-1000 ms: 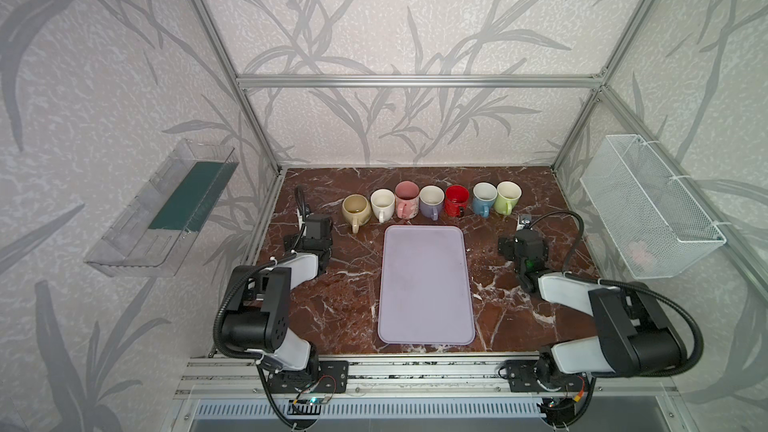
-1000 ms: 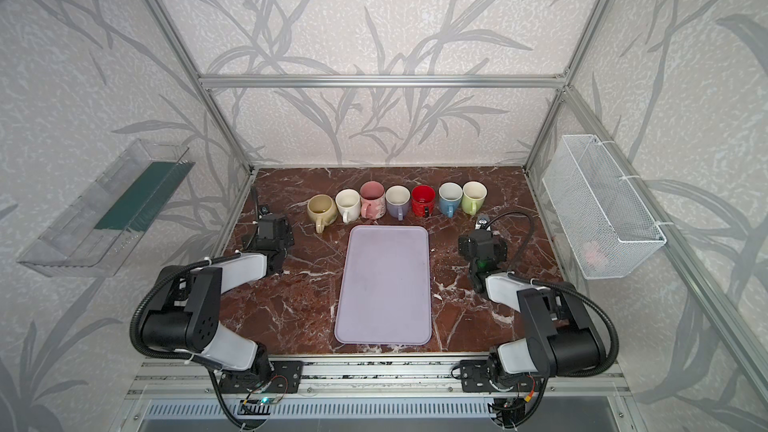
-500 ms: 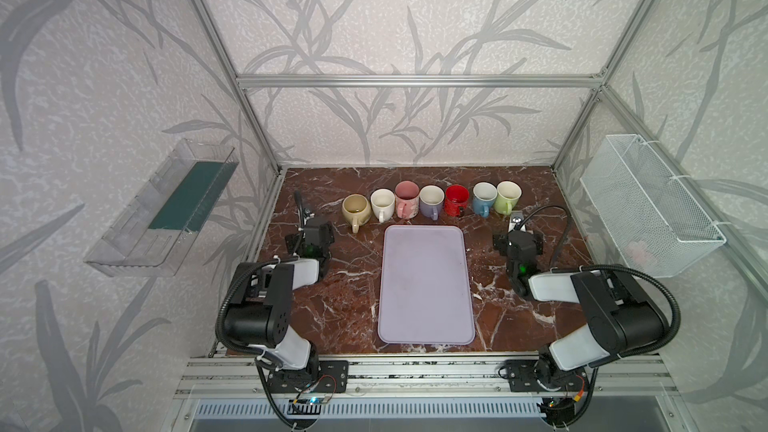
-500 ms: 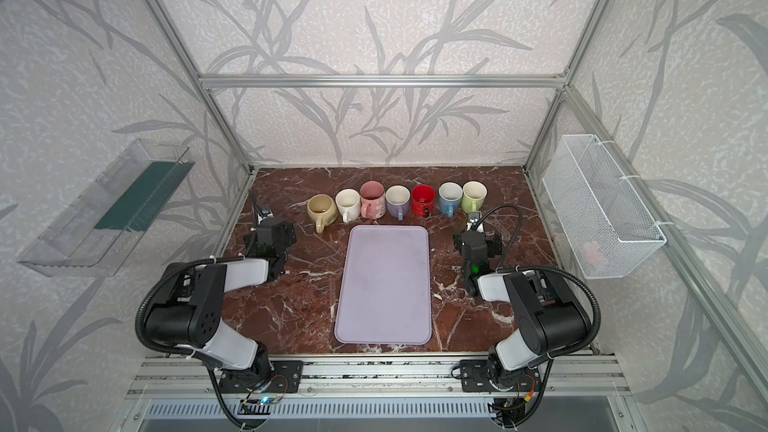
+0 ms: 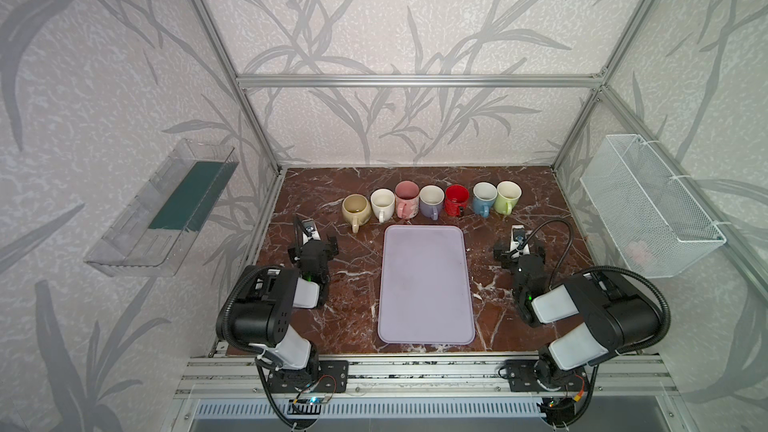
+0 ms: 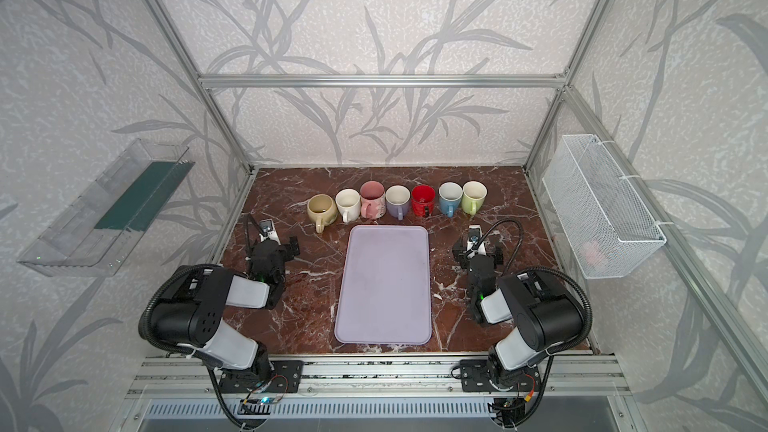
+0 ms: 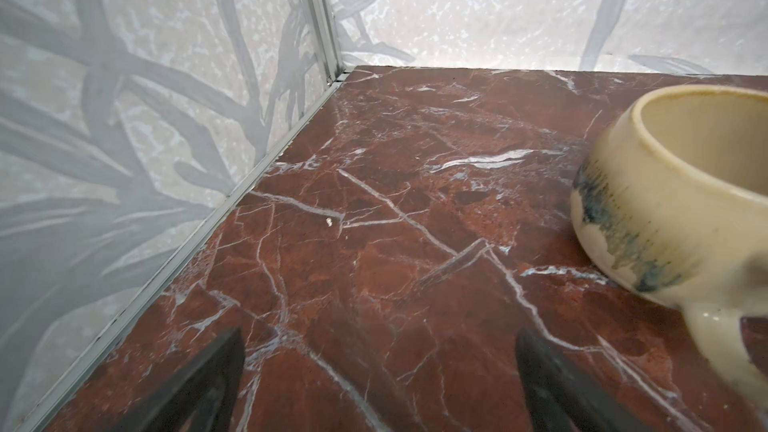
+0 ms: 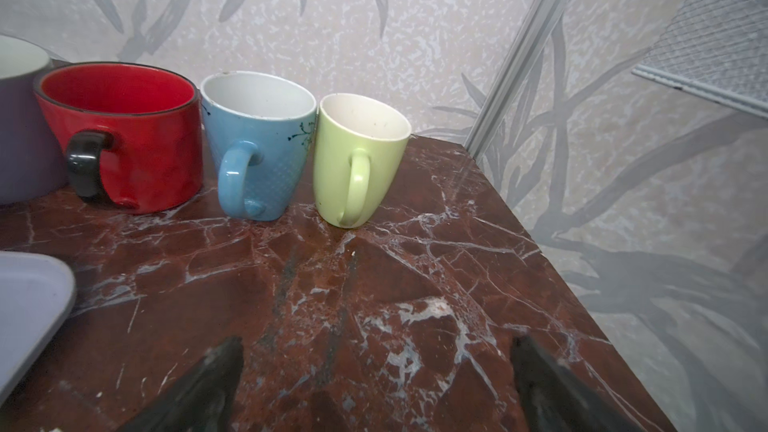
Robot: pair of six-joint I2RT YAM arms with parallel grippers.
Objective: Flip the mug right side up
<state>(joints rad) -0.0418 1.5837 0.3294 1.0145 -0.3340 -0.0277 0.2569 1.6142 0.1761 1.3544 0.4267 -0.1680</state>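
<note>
Several mugs stand in a row at the back of the marble table, each with its mouth up: beige (image 5: 356, 209), white (image 5: 382, 203), pink (image 5: 406, 197), lavender (image 5: 431, 201), red (image 5: 456, 199), blue (image 5: 484, 197) and green (image 5: 508, 196). My left gripper (image 5: 312, 243) hovers low over the table left of the tray, open and empty, with the beige mug (image 7: 665, 201) just beyond one fingertip. My right gripper (image 5: 519, 248) sits right of the tray, open and empty, facing the green mug (image 8: 357, 151), blue mug (image 8: 257, 139) and red mug (image 8: 124, 130).
A lavender tray (image 5: 426, 284) lies bare in the middle of the table between the arms. A white wire basket (image 5: 648, 209) hangs on the right wall and a clear shelf (image 5: 166, 209) on the left wall. Aluminium frame posts stand at the table's corners.
Both arms have turned their grippers a little. The grippers have hardly shifted and both stay open. The mugs and tray have not moved.
</note>
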